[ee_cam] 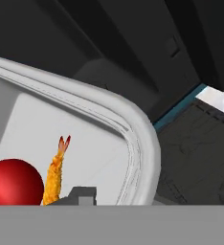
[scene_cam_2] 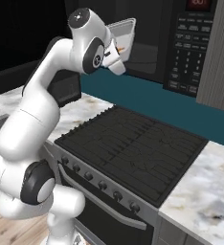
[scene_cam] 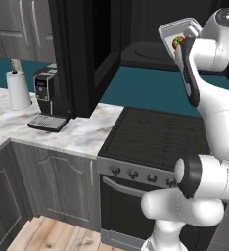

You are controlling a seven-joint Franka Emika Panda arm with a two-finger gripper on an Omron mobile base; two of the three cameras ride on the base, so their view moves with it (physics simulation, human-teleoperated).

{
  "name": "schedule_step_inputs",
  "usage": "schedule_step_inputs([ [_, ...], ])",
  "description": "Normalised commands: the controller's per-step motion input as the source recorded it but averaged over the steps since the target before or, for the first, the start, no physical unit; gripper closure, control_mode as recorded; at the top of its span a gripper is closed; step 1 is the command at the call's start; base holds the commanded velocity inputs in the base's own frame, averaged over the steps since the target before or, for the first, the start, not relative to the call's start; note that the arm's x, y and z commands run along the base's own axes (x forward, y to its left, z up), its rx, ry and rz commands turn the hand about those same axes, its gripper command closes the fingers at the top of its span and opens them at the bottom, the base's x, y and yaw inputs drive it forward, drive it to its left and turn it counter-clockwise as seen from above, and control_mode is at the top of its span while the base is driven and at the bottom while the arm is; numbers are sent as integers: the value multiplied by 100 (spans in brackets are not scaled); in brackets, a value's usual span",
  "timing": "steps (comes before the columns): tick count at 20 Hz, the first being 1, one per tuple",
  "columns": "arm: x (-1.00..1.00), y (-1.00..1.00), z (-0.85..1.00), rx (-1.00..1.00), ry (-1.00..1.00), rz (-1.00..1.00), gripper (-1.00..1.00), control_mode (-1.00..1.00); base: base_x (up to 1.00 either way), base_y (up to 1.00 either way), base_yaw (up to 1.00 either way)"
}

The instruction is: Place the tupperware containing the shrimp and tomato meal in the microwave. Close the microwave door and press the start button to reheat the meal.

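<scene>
Tupperware: the shallow rectangular translucent whitish tupperware (scene_cam: 181, 30) with rounded corners and a raised rim is held aloft, steeply tilted, at the mouth of the microwave cavity, above the back of the stove.
Contents: the round red tomato (ee_cam: 14, 183) with a green stem lies just beside the small curved orange shrimp (ee_cam: 56, 172); both rest against the container's lower side in the hand view. The left base view shows just a red and green patch (scene_cam: 177, 41) behind the arm.
Gripper: the two-finger gripper (scene_cam_2: 117, 53) is at the tupperware's lower edge; the container hangs from it, so it appears clamped on the rim, though the fingertips themselves are hidden.
Microwave: the wide black built-in microwave (scene_cam_2: 147, 45) has a dark cavity; its round turntable plate (scene_cam: 146, 50) shows in the left base view.
Door: the tall flat black microwave door (scene_cam: 87, 49) with a dark window stands swung open to the left.
Right base view adds: the black keypad panel (scene_cam_2: 186, 45) with a red display.
Left base view adds: a black coffee machine (scene_cam: 49, 98) and a white paper towel roll (scene_cam: 18, 89) on the marble counter (scene_cam: 82, 135).
Below: the black stove top (scene_cam_2: 133, 153) with a row of knobs.
</scene>
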Motion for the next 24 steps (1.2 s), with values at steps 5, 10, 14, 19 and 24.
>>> schedule_step_inputs([
  [5, 54, -1, -14, 0, 0, 0, 100, -100, 0, 0, 0],
  [10, 50, 0, -19, 0, 0, 0, 100, -100, 0, 0, 0],
  [14, 47, -18, -3, 0, 0, -4, 100, -100, 0, 0, 0],
  [19, 51, -30, 0, 0, 0, -9, 100, -100, 0, 0, 0],
  [24, 57, -10, 0, 0, 0, -6, 100, -100, 0, 0, 0],
])
